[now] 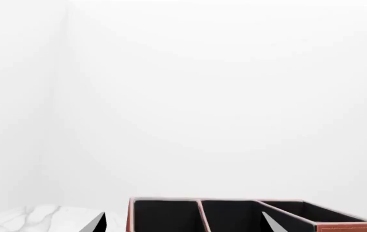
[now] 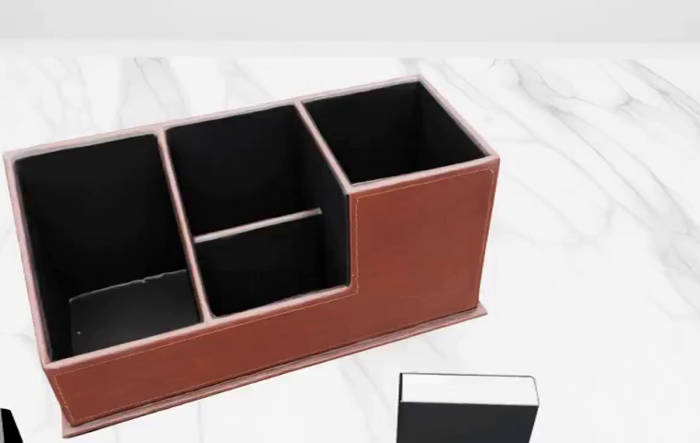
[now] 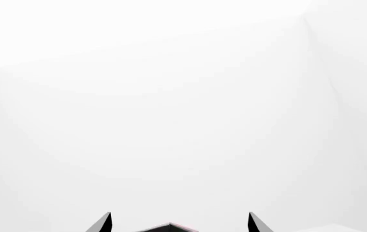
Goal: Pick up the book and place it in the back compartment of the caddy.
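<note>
Right end effector (image 3: pixel 179 223): black, pointed, wedge-shaped tips.

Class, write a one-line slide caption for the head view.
Black book stands on white marble table in front of brown leather caddy.

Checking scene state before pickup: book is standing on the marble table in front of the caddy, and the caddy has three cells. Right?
Not quite: the caddy has four cells, since a short cross divider splits the middle section. The head view shows it. The book does stand on the marble table in front of the caddy.
</note>
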